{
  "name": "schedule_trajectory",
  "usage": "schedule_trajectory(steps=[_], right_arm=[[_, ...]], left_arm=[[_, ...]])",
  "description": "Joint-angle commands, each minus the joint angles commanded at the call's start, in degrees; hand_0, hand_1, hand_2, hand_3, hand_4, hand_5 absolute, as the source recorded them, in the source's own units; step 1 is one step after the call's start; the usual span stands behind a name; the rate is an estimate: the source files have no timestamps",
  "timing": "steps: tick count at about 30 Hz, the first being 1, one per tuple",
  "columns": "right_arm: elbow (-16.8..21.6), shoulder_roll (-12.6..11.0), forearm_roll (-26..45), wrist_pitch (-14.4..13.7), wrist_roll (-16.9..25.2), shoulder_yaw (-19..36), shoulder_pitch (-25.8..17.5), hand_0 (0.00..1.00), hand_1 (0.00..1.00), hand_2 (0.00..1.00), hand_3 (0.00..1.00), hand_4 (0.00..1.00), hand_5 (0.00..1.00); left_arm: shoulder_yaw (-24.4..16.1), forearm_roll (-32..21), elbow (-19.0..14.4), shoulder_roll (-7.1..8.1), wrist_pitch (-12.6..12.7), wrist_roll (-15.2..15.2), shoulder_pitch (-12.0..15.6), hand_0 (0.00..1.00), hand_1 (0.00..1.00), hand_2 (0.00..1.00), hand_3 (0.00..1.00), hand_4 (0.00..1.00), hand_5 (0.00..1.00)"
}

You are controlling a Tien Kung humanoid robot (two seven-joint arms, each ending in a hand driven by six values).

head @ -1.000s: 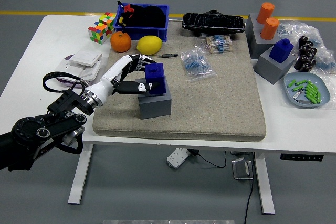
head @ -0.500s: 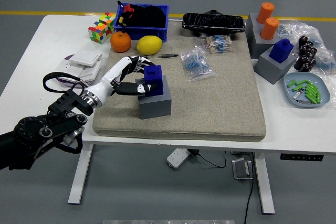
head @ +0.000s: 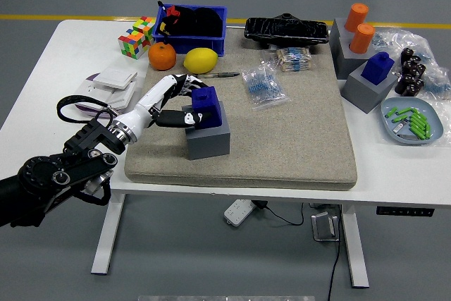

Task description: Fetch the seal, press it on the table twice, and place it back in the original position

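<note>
1. Clearly, the left hand [head: 175,101] reaches in from the 8 o'clock corner over the tan mat [head: 282,146]; its white fingers [head: 184,84] and black thumb are wrapped around the blue seal [head: 206,104].
2. That seal sits in the top of a grey holder block [head: 208,137], which rests on the mat's left part, toward 9 o'clock from the mat's centre.
3. Whether the seal's base is fully seated in the block cannot be told.
4. At 12 o'clock from the hand lie a yellow lemon [head: 200,60] and an orange [head: 162,56], with a blue bin [head: 214,30] just behind them.
5. A colourful puzzle cube [head: 137,36] stands at the bin's 9 o'clock side.
6. A black pen [head: 220,74] lies on the mat just beyond the seal, at its 1 o'clock.
7. A clear bag of small parts [head: 263,86] lies at 2 o'clock from the seal.
8. Far toward 3 o'clock, off the mat, a second grey block [head: 366,89] carries another blue seal [head: 379,66], and a taller block behind it holds two orange cylinders [head: 359,27].
9. A light-blue dish [head: 394,112] with green pieces sits at the table's right edge.
</note>
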Motion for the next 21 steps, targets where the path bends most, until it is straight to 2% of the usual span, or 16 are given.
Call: schedule_trajectory(steps=[4, 10, 18, 21], right_arm=[[-0.02, -0.04, -0.02, 0.01, 0.0, 0.05, 0.01, 0.738, 0.687, 0.663, 0.623, 0.734, 0.524], [-0.01, -0.21, -0.13, 0.01, 0.02, 0.25, 0.0, 0.738, 0.686, 0.663, 0.624, 0.733, 0.524], [-0.04, -0.48, -0.39, 0.01, 0.01, 0.64, -0.09, 0.738, 0.686, 0.663, 0.624, 0.734, 0.524], [-0.01, -0.56, -0.46, 0.0, 0.04, 0.82, -0.15, 0.738, 0.686, 0.663, 0.624, 0.734, 0.524]], left_arm=[[-0.05, 2.05, -0.39, 0.24, 0.49, 1.77, -0.69, 0.659, 0.485, 0.408, 0.551, 0.68, 0.002], [0.49, 3.64, -1.99, 1.41, 0.78, 4.91, -1.96, 0.655, 0.472, 0.401, 0.55, 0.684, 0.002], [0.81, 3.17, -4.77, 2.97, 2.03, 9.09, -3.24, 0.643, 0.458, 0.399, 0.555, 0.692, 0.002], [-0.33, 2.63, -6.79, 4.0, 2.88, 11.04, -2.96, 0.643, 0.458, 0.399, 0.555, 0.692, 0.002]])
